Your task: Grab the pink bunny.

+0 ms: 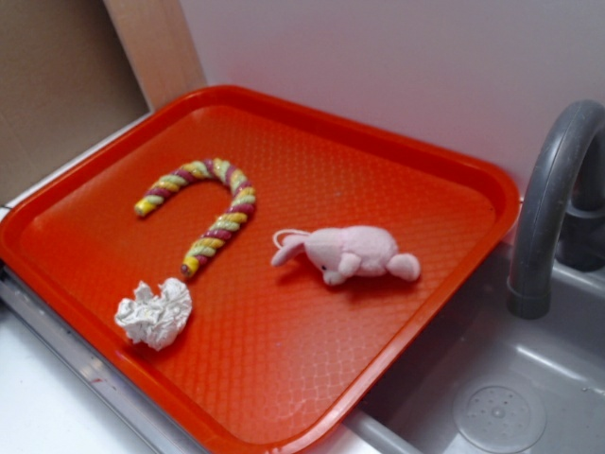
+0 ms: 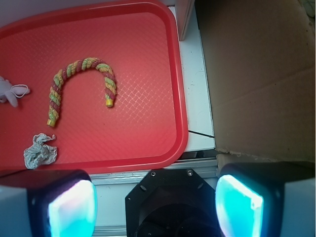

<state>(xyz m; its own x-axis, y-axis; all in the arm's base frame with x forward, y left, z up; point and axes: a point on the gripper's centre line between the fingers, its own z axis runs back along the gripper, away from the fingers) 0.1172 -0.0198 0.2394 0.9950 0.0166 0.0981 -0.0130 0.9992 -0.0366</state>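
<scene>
The pink bunny [image 1: 350, 253] lies on its side near the middle right of the red tray [image 1: 416, 170], its white loop string pointing left. In the wrist view only its ear and string [image 2: 11, 91] show at the left edge. My gripper [image 2: 155, 207] is seen only in the wrist view. It is open and empty, fingers wide apart, high above the tray's left corner and far from the bunny. The gripper does not show in the exterior view.
A twisted yellow-and-maroon rope cane [image 1: 203, 213] lies left of the bunny. A crumpled white paper wad [image 1: 154, 314] sits near the tray's front edge. A grey sink [image 1: 492, 397] with a grey faucet [image 1: 548, 208] is to the right. Brown cardboard [image 2: 256, 74] stands beside the tray.
</scene>
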